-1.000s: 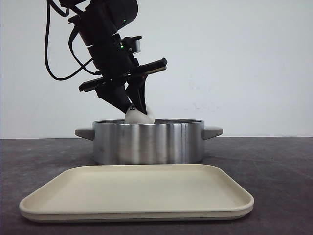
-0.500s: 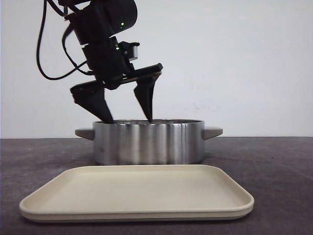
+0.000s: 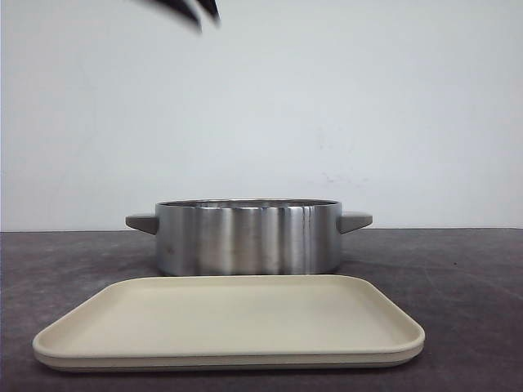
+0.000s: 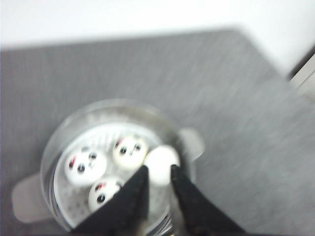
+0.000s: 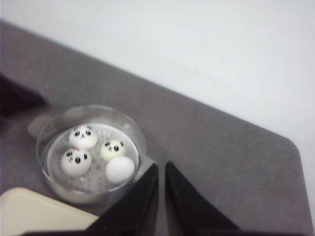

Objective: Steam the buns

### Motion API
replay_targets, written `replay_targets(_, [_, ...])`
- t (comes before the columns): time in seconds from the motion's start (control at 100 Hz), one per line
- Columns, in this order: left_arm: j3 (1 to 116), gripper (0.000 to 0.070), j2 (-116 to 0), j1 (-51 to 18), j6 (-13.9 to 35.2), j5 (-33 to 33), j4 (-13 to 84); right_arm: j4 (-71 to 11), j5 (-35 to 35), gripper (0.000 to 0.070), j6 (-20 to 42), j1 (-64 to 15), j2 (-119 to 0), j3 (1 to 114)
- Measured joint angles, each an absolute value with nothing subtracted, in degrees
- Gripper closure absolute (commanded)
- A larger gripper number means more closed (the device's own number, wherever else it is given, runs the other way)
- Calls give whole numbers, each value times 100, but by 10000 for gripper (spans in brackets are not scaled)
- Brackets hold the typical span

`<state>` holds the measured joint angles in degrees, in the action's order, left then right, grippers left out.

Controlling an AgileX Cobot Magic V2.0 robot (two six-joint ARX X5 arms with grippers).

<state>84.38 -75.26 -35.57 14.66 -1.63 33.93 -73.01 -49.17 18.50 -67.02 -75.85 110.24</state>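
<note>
Four buns (image 5: 98, 152) sit inside the steel pot (image 3: 248, 237), resting on its perforated insert. Three show panda faces up; the fourth (image 5: 120, 169) shows plain white, face turned away or down. They lie close together, some touching, and none can be seen over the rim in the front view.

The cream tray (image 3: 229, 318) lies just in front of the pot, with nothing on it.

L gripper (image 4: 156, 189): fingers close together with a narrow gap, nothing between them. It hangs above the pot, with the plain bun showing below and beyond the fingertips in the wrist view. Only the fingertips show at the top edge of the front view, blurred, high and left of the pot centre.

R gripper (image 5: 161, 184): fingers nearly together, holding nothing, high up and off to the pot's side, well apart from the buns.

Key relation: the buns lie straight below the L gripper and to one side of the R one, so the L arm is nearer. The buns are round, so there is no long axis to line up with.

Judgement: loading looks complete. What's left is prob. covering or heating, but no lid is in view.
</note>
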Motion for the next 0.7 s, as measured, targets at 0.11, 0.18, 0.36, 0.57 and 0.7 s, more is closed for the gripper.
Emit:
replay_targets(0.11, [8438,700,-6866,-3647,1457,-314,3750,-6351,-4582,684,1850,-6702,-7286,10064])
replay_targets(0.18, [8436,700,-6464,-3715,1455,-489,3992,-5596,-4204,684,1852,-6702,-7039,9393])
replay_targets(0.36, [8359,700,-5419,-3844,1455,-948,4659,-2950,-2443,684,1820,-6702,-6407,7489])
replay_targets(0.57, [8246,700,-4606,-3854,1455,-1398,5710,-1079,-1323,684,1651,-6713,-6340,6410])
replay_targets(0.7, [8243,700,-4342,-3854,1455,-1446,5948,-963,-1350,684,1649,-6705,-6351,6412])
